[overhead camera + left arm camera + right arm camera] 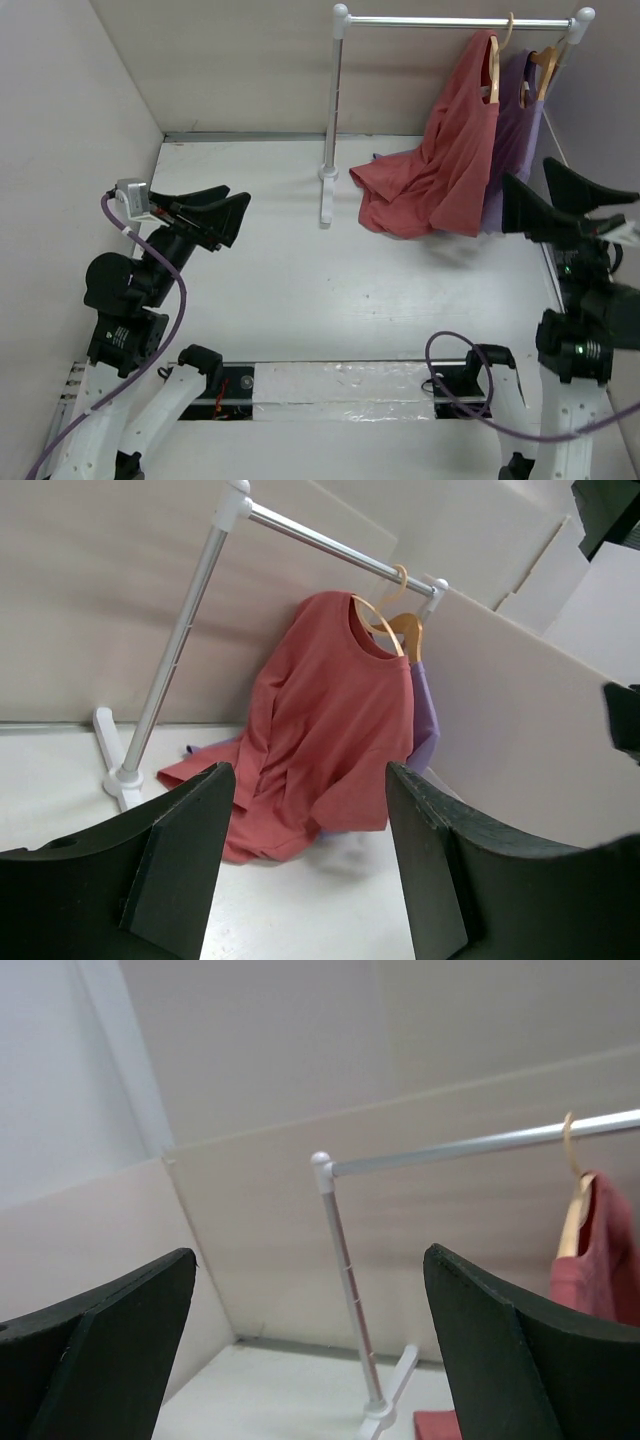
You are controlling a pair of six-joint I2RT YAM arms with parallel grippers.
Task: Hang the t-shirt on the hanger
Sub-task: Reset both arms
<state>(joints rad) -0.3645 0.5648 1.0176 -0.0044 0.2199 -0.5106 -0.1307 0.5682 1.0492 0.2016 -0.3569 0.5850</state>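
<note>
Up on the rail [450, 20]: two wooden hangers hung by their hooks near its right end, each carrying one shirt.
rack [330, 120]: a white stand at the back of the table [300, 290], with two upright posts, the left one on a foot, and the metal rail running right from its top.
hanger [493, 80]: the left one of the pair; its pale wood showed inside the shirt's neck opening in the left wrist view [383, 630].
t-shirt [445, 160]: coral-red, it hung from the hanger by neck and shoulder. Its lower part slumped leftward and lay bunched on the table near the rack's foot.
purple t-shirt [518, 130]: on the second hanger [545, 68], just right of the coral one and partly behind it.
count: two arms, two grippers, two hangers, two shirts, one rack.
left gripper [238, 194]: jaws stood partly open with nothing held. It sat over the left of the table, well apart from the t-shirt. Its own camera [308, 770] framed the t-shirt [330, 720] between the fingers, far beyond them.
right gripper [524, 168]: jaws spread wide and empty, raised at the table's right edge near the hanging shirts; whether it touched them could not be told. Its camera [309, 1252] looked up at the rail, with t-shirt [608, 1255] and hanger [574, 1218] past the right finger.
</note>
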